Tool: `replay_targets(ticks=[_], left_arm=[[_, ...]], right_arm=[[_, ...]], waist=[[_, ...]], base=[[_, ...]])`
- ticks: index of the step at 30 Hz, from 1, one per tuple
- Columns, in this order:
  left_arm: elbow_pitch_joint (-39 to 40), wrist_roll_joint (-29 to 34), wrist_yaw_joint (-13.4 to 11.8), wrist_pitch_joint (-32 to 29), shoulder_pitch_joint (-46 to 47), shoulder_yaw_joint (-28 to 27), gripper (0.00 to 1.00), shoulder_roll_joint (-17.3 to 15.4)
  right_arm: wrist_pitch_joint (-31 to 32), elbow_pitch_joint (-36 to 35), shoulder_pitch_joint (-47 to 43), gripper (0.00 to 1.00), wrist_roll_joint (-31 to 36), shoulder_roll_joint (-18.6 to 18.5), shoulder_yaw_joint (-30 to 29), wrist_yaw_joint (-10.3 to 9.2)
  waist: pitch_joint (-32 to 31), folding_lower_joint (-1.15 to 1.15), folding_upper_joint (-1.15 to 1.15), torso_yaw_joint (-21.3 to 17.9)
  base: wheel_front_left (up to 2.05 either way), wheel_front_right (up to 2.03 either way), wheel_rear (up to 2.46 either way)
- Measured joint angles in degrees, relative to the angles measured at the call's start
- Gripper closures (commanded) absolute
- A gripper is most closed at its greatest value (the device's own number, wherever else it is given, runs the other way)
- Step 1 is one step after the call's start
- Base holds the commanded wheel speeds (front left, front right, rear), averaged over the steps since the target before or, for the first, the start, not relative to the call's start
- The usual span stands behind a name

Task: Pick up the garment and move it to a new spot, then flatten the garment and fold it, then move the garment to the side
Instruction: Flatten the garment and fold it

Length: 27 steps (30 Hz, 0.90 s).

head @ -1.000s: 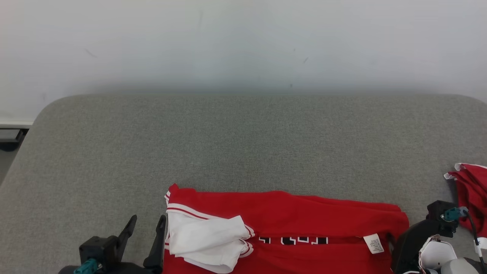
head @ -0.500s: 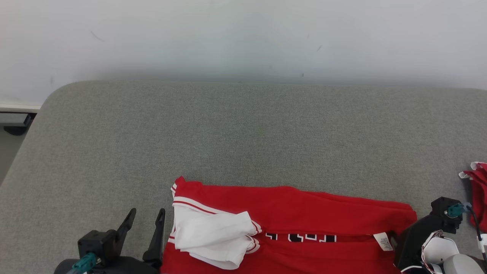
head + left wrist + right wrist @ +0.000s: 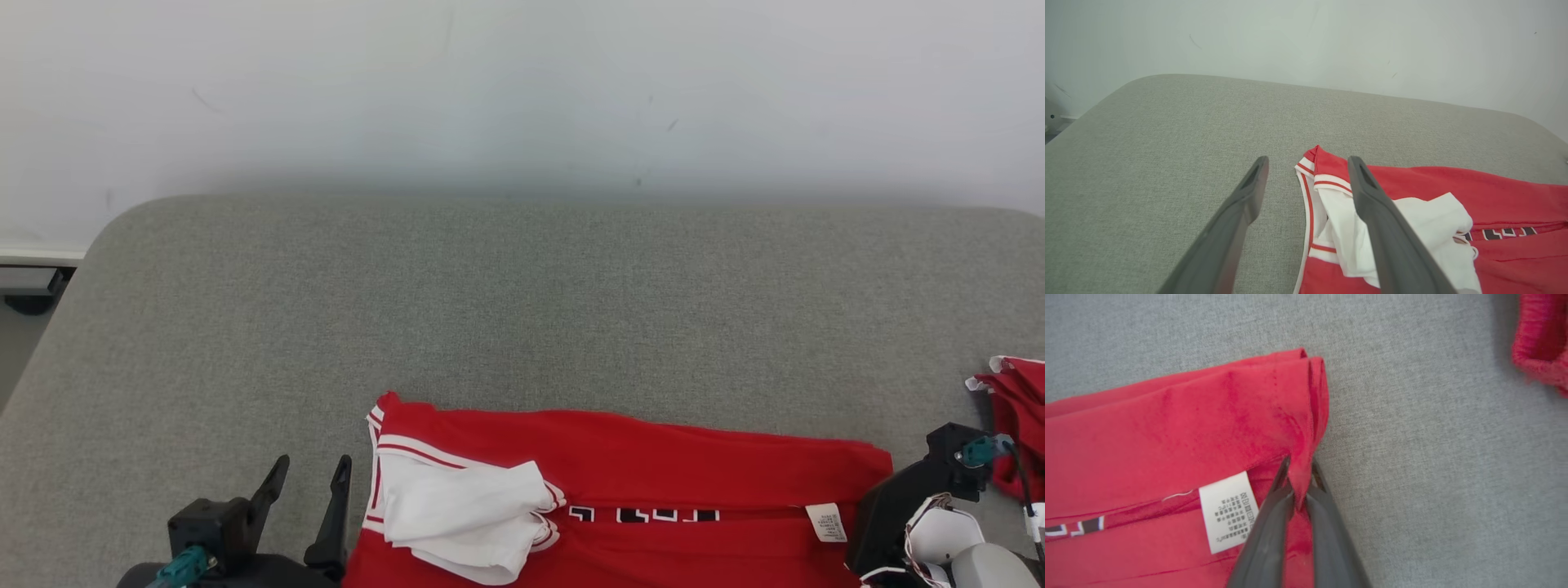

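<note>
Garment (image 3: 653,457), a red jersey with white trim, is lying folded into a long band at the near edge of the grey padded surface (image 3: 522,310), running from the middle of the head view toward the robot's right. A white part of the cloth (image 3: 457,514) is bunching on top of its left end, and a strip of black and white lettering (image 3: 645,514) is showing along the fold. A white label (image 3: 1229,510) is sitting on the cloth near the right end.

The right gripper (image 3: 1300,465) is pinching a ridge of red cloth at the jersey's right edge, just beside the label, with its two fingers pressing almost together on the fabric. The left gripper (image 3: 313,463) is hovering just off the jersey's left end with its fingers spread wide and nothing between them; in the left wrist view one finger is crossing over the white trim and the other is hanging over bare grey surface.

Another red piece of cloth (image 3: 1012,416) is lying apart at the far right. A white wall (image 3: 522,82) is rising behind the surface.
</note>
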<state>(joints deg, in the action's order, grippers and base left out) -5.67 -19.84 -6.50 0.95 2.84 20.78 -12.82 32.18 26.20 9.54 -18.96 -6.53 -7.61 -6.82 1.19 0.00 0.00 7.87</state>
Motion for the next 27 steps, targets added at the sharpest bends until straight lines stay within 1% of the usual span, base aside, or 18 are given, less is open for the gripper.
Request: replay_targets(ticks=[4, 11, 17, 20, 23, 27], left_arm=[[-0.3, 0.0, 0.0, 0.0, -0.4, -0.1, 0.00, -0.1], [-0.4, -0.1, 0.0, 0.1, -1.8, -0.2, 0.00, -0.2], [-0.2, -0.1, 0.0, 0.1, -2.7, -0.1, 0.00, -0.2], [-0.1, -0.1, 0.0, 0.1, -2.8, -0.1, 0.00, -0.1], [0.0, -0.1, 0.0, 0.1, -2.8, -0.1, 0.00, -0.2], [0.2, -0.1, 0.0, 0.1, -2.8, 0.0, 0.00, -0.2]], right_arm=[[-0.5, -1.5, 0.1, 1.00, 0.7, -1.6, -0.6, -0.24], [-0.5, -6.4, 0.4, 1.00, 3.2, -7.5, -2.6, -0.25], [0.7, -9.1, 0.0, 1.00, 3.9, -11.6, -6.4, -0.26], [1.7, -10.2, -0.6, 1.00, 4.2, -13.1, -8.1, -0.31], [2.2, -11.3, -1.0, 1.00, 4.8, -13.4, -9.8, -0.31], [3.8, -13.0, -1.0, 1.00, 5.7, -14.8, -12.7, -0.32]], waist=[[-1.0, 0.00, 0.00, -0.5], [-2.7, 0.00, 0.00, -1.9], [-3.7, 0.00, 0.00, -3.1], [-4.0, 0.00, 0.00, -3.5], [-4.0, -0.01, 0.00, -3.7], [-4.1, -0.01, 0.00, -4.0]], base=[[0.00, 0.00, 0.00], [0.00, 0.00, 0.00], [0.00, 0.00, 0.00], [0.00, 0.00, 0.00], [0.00, 0.00, 0.00], [0.00, 0.00, 0.00]])
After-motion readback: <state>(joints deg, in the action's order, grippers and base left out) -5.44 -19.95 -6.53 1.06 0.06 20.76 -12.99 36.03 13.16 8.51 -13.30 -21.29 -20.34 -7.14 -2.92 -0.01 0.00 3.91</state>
